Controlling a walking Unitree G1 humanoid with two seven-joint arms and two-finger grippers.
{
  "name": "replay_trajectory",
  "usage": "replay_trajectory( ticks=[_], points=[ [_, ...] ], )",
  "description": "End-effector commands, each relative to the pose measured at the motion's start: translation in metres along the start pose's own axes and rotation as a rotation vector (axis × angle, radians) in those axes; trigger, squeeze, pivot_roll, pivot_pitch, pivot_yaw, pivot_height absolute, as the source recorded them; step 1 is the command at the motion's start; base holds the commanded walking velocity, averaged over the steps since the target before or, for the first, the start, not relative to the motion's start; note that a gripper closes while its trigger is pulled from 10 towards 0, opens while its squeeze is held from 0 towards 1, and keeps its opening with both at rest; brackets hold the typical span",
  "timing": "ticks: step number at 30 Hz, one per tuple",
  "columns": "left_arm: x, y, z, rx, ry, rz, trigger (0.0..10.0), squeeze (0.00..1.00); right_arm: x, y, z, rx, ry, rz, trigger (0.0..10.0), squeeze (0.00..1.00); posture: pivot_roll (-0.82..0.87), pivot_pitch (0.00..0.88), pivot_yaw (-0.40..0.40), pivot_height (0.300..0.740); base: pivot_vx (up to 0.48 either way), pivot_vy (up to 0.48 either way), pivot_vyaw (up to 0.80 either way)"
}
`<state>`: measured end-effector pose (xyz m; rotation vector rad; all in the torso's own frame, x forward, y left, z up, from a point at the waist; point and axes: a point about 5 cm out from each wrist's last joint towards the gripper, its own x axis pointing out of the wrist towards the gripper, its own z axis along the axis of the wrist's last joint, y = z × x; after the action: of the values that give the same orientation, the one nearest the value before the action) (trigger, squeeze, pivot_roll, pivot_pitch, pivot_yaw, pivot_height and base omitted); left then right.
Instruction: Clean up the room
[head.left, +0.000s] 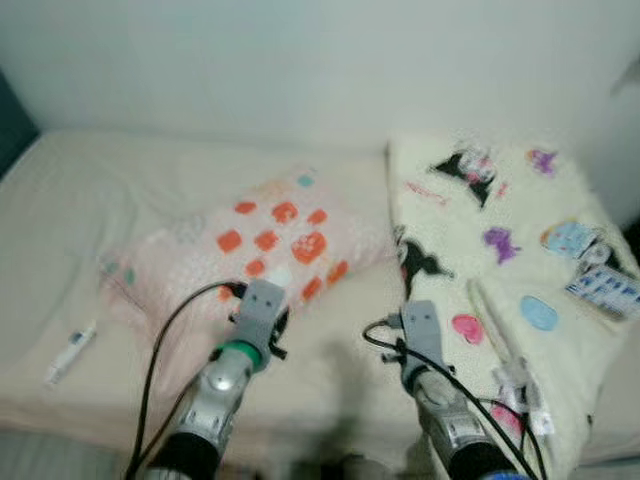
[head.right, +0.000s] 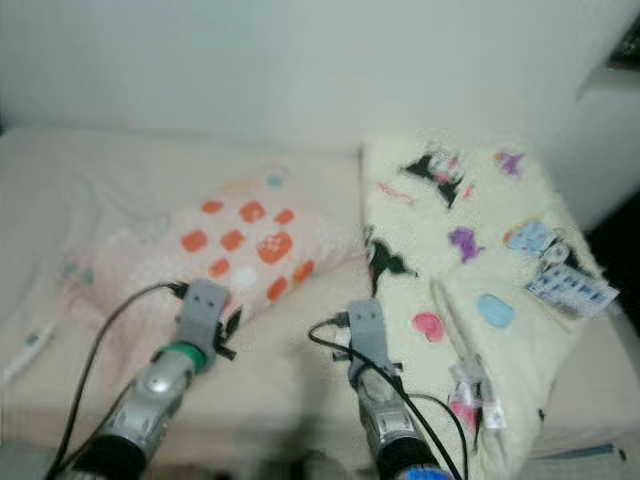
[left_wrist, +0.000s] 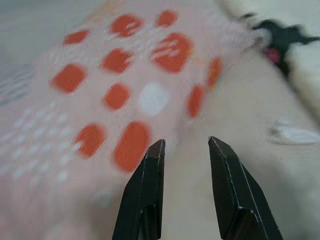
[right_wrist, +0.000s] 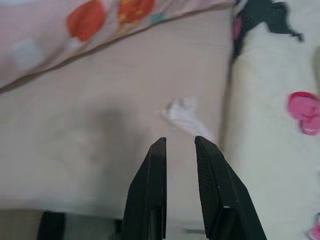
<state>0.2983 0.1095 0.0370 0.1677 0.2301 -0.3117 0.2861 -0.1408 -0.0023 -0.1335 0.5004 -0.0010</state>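
A pink pillow (head.left: 270, 240) with orange spots lies in the middle of the bed (head.left: 90, 190). To its right is a cream blanket (head.left: 500, 200) printed with cartoon figures. My left gripper (left_wrist: 185, 142) is open just above the pillow's near edge (left_wrist: 125, 100), holding nothing. My right gripper (right_wrist: 180, 140) hovers open over the bare sheet, close to a small crumpled white scrap (right_wrist: 184, 114) beside the blanket's edge (right_wrist: 280, 125). Both arms reach forward from the bed's front, the left arm (head.left: 225, 385) at the pillow and the right arm (head.left: 440, 390) at the blanket's border.
A small white tube (head.left: 70, 352) lies on the sheet at the near left. A blue-and-white blister pack (head.left: 605, 290) rests on the blanket's right side, and several wrappers (head.left: 520, 395) sit at its near corner. A pale wall (head.left: 300, 60) stands behind the bed.
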Motion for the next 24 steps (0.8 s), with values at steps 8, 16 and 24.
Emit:
replay_trajectory(
  ticks=[8, 16, 24],
  points=[
    [-0.0024, -0.0053, -0.0074, 0.012, 0.026, -0.025, 10.0, 0.0, -0.0019, -0.0076, -0.0095, 0.007, 0.037, -0.041, 10.0, 0.0, -0.03, 0.091, 0.007, 0.74, 0.0, 0.0, 0.0],
    [-0.0023, -0.0048, -0.0073, 0.017, 0.025, -0.03, 10.0, 0.0, -0.0019, -0.0085, -0.0097, 0.038, 0.038, -0.048, 10.0, 0.0, -0.03, 0.094, 0.01, 0.74, 0.0, 0.0, -0.6],
    [-0.0018, -0.0043, -0.007, 0.016, 0.025, -0.031, 10.0, 0.0, -0.0019, -0.0086, -0.0096, 0.042, 0.038, -0.048, 10.0, 0.0, -0.03, 0.092, 0.011, 0.74, 0.0, 0.0, -0.8]
  ],
)
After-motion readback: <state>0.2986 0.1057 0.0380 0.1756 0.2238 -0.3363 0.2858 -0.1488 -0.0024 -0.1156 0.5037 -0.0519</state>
